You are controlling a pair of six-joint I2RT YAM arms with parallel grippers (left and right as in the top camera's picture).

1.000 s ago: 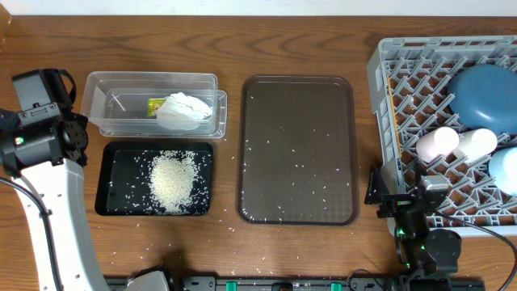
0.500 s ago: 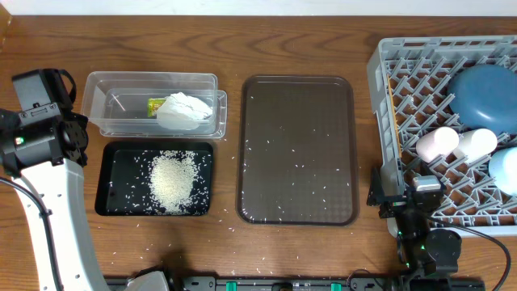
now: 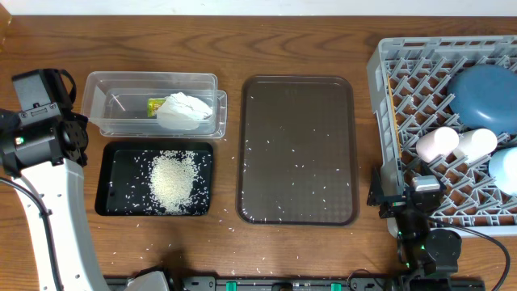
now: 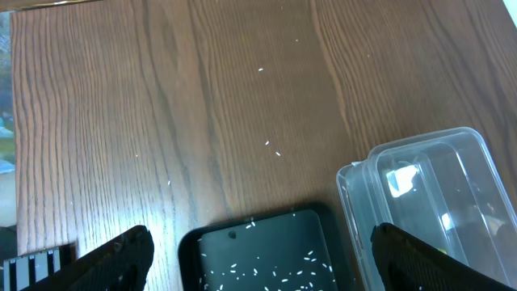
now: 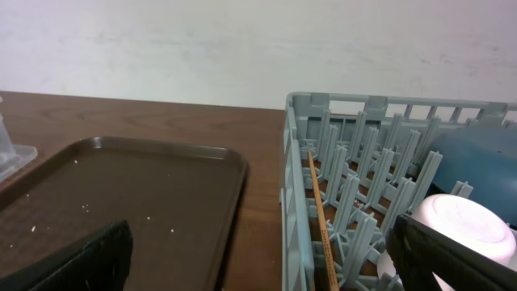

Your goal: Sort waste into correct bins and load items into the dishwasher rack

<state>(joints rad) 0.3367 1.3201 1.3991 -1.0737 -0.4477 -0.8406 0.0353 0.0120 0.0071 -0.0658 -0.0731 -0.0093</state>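
While left gripper (image 4: 262, 260) and right gripper (image 5: 266, 260) gape — rice (image 3: 172, 182) lies in black tray (image 3: 110, 176).

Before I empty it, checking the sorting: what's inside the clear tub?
A crumpled white tissue and a green-and-yellow wrapper lie in the clear tub; anything under the tissue is hidden.

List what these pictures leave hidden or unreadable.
- Light-blue bowl: overhead, cut off by the right edge.
- Snack wrapper: overhead, partly under the tissue; print too small to read.
- Chopsticks: right wrist view, lower end runs off the bottom edge.
- Clear tub: left wrist view, cut off by the right and bottom edges.
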